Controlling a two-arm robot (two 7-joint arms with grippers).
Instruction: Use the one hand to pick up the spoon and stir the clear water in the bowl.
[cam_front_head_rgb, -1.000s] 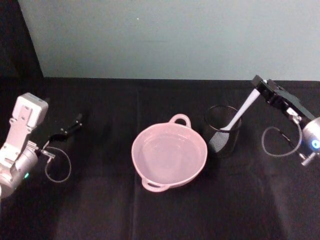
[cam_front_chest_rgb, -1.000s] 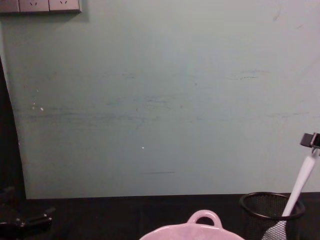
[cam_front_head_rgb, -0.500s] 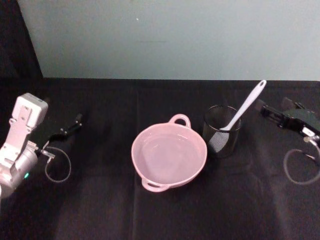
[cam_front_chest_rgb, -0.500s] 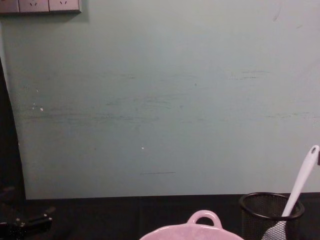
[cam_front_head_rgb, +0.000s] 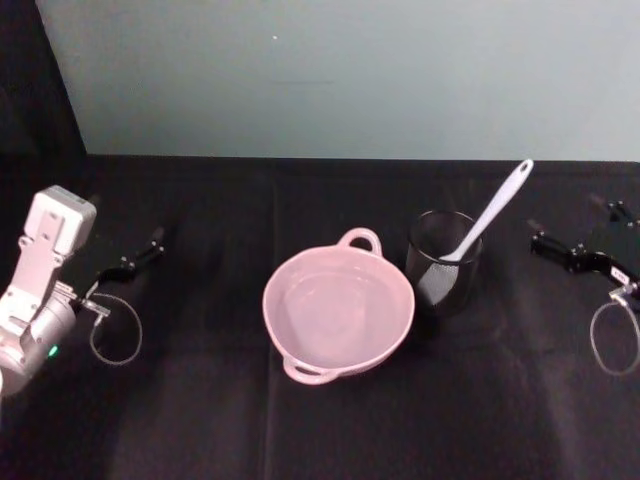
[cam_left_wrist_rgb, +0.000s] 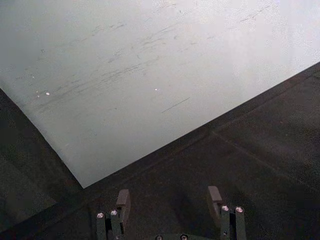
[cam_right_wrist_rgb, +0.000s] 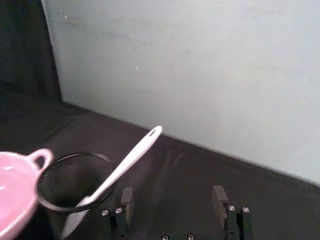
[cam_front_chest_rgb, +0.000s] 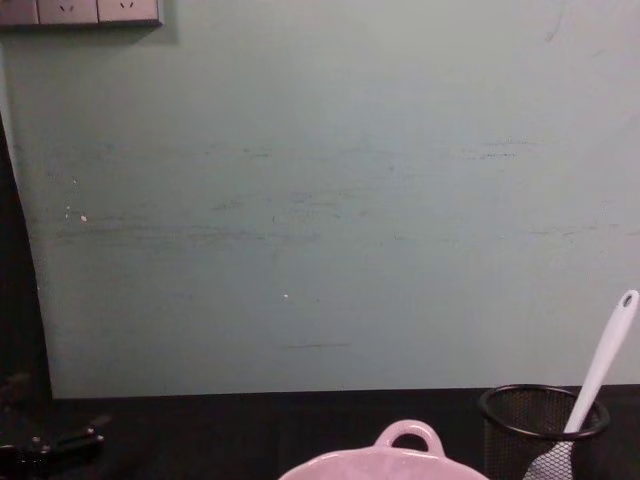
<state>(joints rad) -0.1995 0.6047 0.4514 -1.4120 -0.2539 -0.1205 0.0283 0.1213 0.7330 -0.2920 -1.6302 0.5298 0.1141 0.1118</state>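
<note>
Slim white plastic spoon (cam_front_head_rgb: 488, 217) leans in the black wire-mesh cup (cam_front_head_rgb: 443, 262), beside the round pink bowl (cam_front_head_rgb: 338, 311). Right gripper (cam_front_head_rgb: 572, 251) spread, empty, right of the cup; left gripper (cam_front_head_rgb: 135, 257) parked, spread.

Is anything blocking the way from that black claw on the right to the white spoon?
Nothing visible is. The right gripper sits open, with bare black table between it and the spoon leaning in the mesh cup.

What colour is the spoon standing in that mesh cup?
White; the spoon shows best in the head view.
</note>
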